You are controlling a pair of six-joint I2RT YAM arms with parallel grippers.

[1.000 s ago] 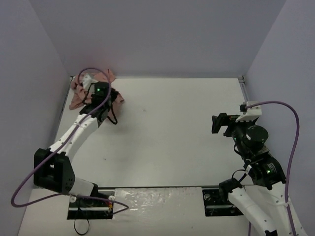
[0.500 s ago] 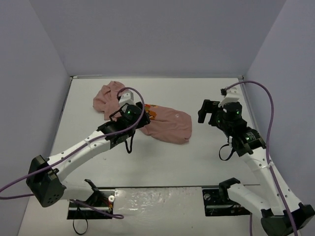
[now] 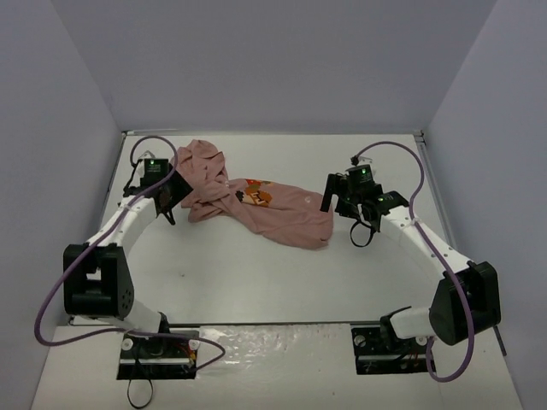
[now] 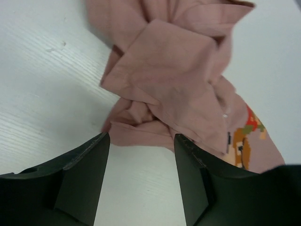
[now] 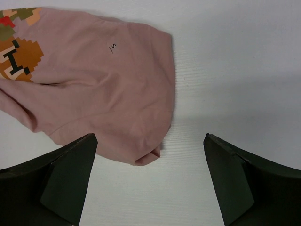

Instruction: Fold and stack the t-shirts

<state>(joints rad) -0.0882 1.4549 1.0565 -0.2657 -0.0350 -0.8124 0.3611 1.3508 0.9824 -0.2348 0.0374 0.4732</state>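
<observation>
The shirt (image 3: pixel 282 218) lies crumpled just ahead of the left gripper (image 4: pixel 141 137), spread empty, and the right gripper (image 5: pixel 149 137), spread wide.

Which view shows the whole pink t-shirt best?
The top external view: the t-shirt lies crumpled there end to end. The left wrist view shows only its bunched end, the right wrist view only its smoother end.

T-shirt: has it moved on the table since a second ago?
Yes. The t-shirt has come out of the back-left corner of the table and now lies spread rightward across the middle.
</observation>
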